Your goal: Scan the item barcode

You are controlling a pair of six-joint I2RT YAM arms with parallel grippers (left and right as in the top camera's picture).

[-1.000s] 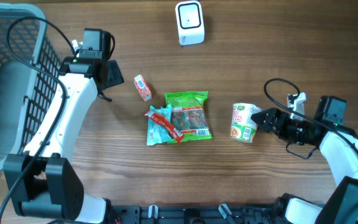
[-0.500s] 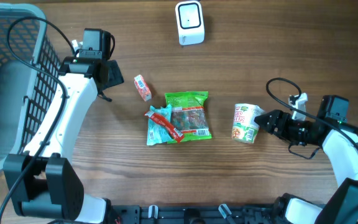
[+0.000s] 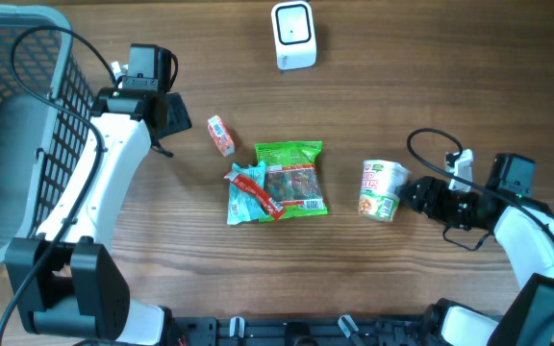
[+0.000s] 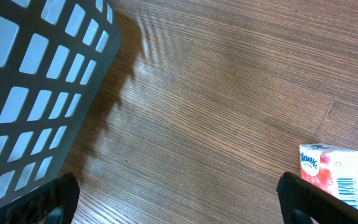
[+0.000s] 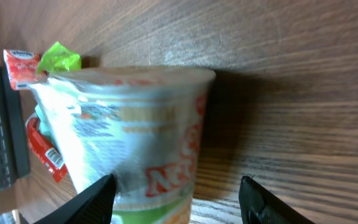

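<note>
The cup noodle lies on its side on the wooden table, right of centre in the overhead view, well below and right of the white barcode scanner at the top edge. The right gripper reaches it from the right with its jaws parted around the cup, not clamped. In the right wrist view one finger sits at the cup's wall, and whether it touches I cannot tell; the other finger stands clear, with bare wood between.

Left of the cup lie a green snack bag and a red and teal packet. A small tissue pack lies at upper left of them. The left gripper hangs wide open over bare wood, holding nothing, between the tissue pack and the grey basket at the frame's left edge.
</note>
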